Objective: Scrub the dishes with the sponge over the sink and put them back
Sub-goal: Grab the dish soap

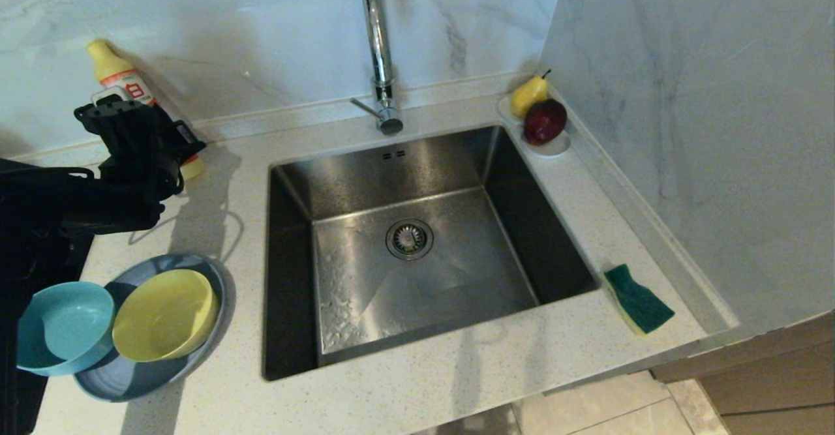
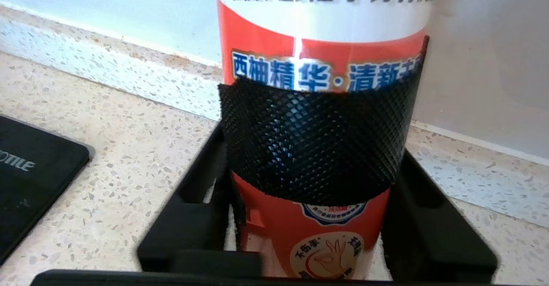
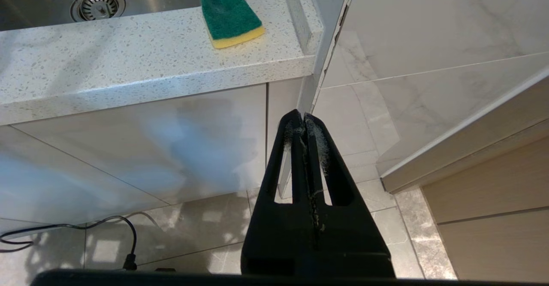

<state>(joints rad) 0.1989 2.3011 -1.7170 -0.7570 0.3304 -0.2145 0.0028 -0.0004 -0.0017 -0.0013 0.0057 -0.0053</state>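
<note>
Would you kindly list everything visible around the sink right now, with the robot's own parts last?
sink: one, brushed steel, middle of the counter, round drain strainer at its centre
tap: one, chrome, behind the sink
sponge: one, green over yellow, on the counter right of the sink
plate: one, grey-blue, counter left of the sink
yellow bowl: one, on the plate
teal bowl: one, on the plate's left edge
detergent bottle: one, orange and white, yellow cap, by the back wall on the left
saucer: one, white, back right corner, holding a pear and a dark red fruit
left gripper: closed around the detergent bottle
right gripper: shut, parked beyond the counter edge
</note>
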